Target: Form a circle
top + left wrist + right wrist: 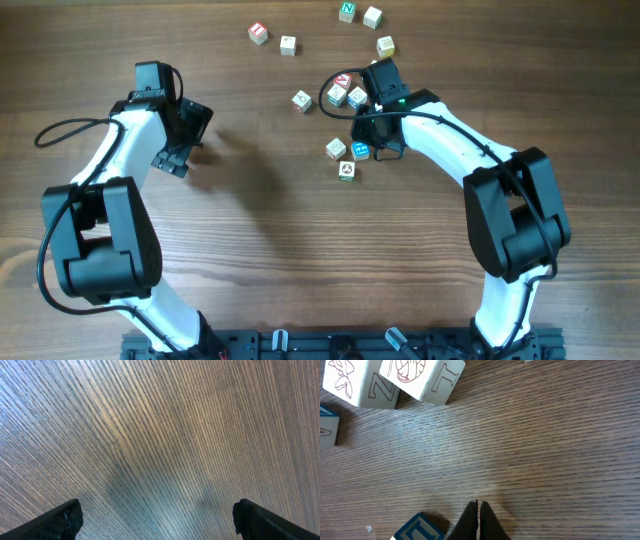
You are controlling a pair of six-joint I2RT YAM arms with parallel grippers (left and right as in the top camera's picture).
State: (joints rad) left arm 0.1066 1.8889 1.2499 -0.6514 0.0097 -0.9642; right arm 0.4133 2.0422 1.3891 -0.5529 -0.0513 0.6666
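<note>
Cubes point(422, 377) close around right end effector point(479, 510)

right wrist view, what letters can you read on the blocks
"Z": red, on the left pale wooden cube with a red drawing.
"T": red, on the right pale wooden cube with a red drawing.
Cut off, unreadable: blue-lettered wooden cube at the bottom edge.
Unreadable: blue-edged cube at the left edge.

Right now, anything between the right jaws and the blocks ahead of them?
Nothing visible. Only bare table separates the shut right jaws from the two red-printed blocks ahead; a blue block sits beside the tips, off-path.
</note>
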